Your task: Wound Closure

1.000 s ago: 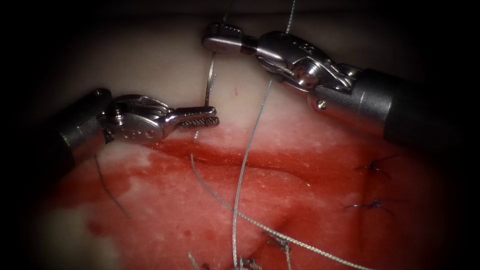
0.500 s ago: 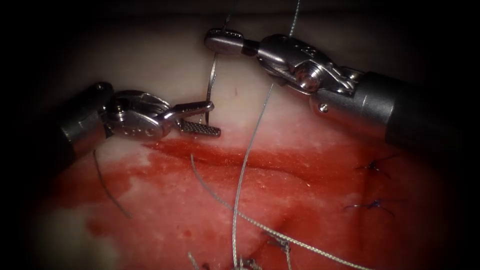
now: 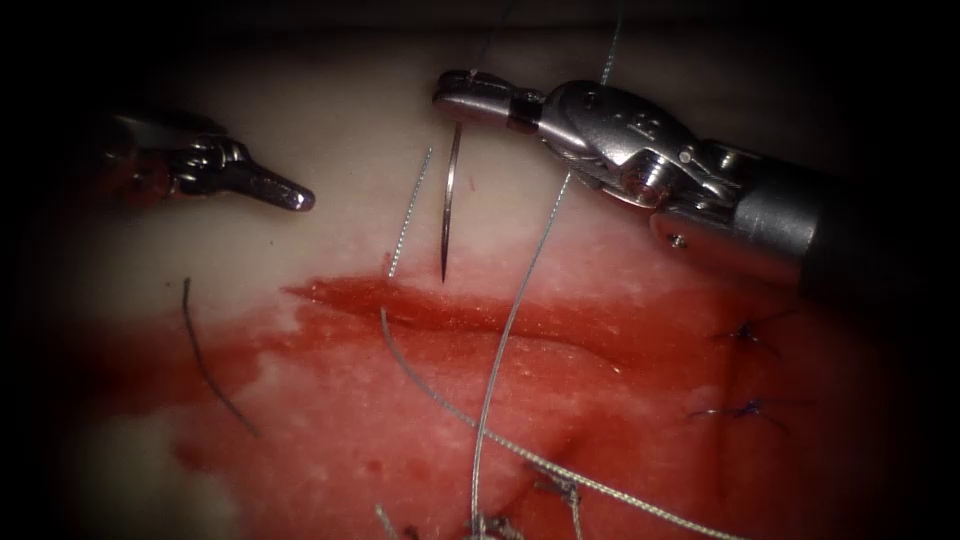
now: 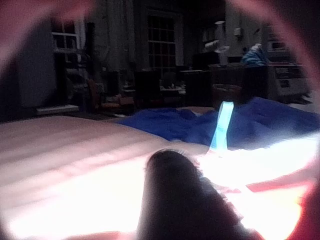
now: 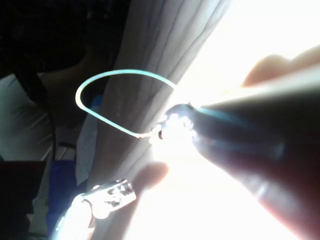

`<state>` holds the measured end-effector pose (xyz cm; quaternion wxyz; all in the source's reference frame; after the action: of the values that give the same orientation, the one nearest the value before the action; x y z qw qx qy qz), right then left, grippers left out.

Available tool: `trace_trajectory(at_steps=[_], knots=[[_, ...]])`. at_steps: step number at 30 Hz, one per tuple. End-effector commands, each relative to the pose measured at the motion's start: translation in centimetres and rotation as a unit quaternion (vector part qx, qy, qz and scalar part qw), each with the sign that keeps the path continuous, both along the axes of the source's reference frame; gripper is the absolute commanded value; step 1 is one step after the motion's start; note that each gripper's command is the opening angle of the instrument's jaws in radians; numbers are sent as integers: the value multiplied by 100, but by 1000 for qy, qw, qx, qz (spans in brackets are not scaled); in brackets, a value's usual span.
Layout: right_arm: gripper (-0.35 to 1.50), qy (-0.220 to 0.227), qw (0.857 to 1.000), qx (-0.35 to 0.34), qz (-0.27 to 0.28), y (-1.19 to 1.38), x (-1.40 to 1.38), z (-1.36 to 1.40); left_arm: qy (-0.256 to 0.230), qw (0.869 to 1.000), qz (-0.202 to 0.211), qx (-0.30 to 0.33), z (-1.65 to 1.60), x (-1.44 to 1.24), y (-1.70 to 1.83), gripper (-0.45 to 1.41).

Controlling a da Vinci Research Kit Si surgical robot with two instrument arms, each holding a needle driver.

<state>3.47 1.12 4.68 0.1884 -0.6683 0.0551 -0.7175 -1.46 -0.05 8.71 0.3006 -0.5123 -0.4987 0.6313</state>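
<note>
Left pincer has withdrawn empty; right pincer holds needle.

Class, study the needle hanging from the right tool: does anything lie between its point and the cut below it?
Nothing visible does. The right tool grips the needle near its tail end, free of the tissue. Its point hangs just above the cut; the thread lies beside it.

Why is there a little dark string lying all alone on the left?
That is a loose cut end of thread, lying apart on the tissue left of the cut, tied to nothing. Otherwise nothing odd: the right gripper holds the needle by its end, tip just above the cut, and the left gripper holds nothing.
</note>
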Motion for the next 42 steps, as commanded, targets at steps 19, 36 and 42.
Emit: trace_trajectory(at_steps=[19,36,42], knots=[[-35,-2,999,-34,-2,-8,26,-30,62,991,54,-106,33,-40,-44,-45],[-35,-8,997,-79,-8,3,17,-47,160,955,63,-242,47,-39,-29,-45],[-35,-9,996,-87,-10,2,18,-49,191,938,84,-278,55,-43,-35,-45]])
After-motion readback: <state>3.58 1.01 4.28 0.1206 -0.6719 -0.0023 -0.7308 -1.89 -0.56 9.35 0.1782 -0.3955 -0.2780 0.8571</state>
